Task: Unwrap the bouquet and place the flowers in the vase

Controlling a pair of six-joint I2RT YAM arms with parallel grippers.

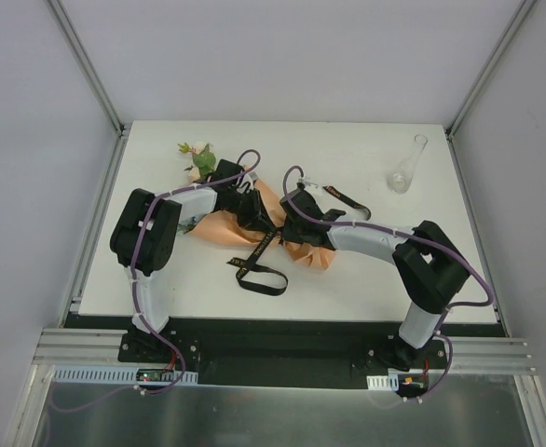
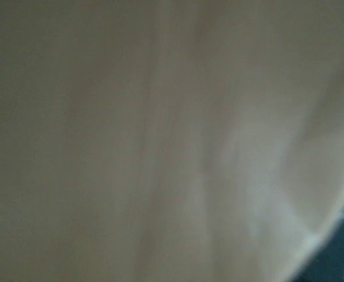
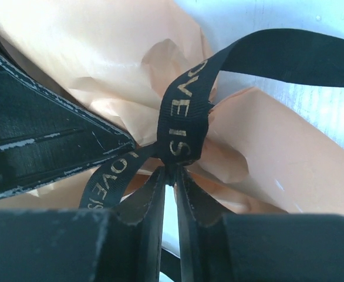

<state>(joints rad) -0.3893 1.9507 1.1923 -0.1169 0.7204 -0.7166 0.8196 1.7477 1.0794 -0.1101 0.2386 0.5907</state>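
The bouquet [image 1: 225, 228] lies across the middle of the table in peach-orange paper [image 3: 90, 47]. Its flowers [image 1: 198, 158] point to the far left. A black ribbon [image 3: 184, 120] with gold lettering is knotted round the paper, and its loose ends trail on the table [image 1: 259, 272]. My right gripper [image 3: 173, 173] is shut on the ribbon just under the knot. Over the wrap, my left gripper [image 1: 252, 212] sits right beside the right one [image 1: 280, 223]. A pale blurred surface fills the left wrist view, so its jaws are hidden. The clear glass vase [image 1: 403, 169] stands at the far right.
Another ribbon end [image 1: 352, 200] lies behind the right arm. The white table [image 1: 366, 279] is framed by metal posts and grey walls. Purple cables loop over both arms.
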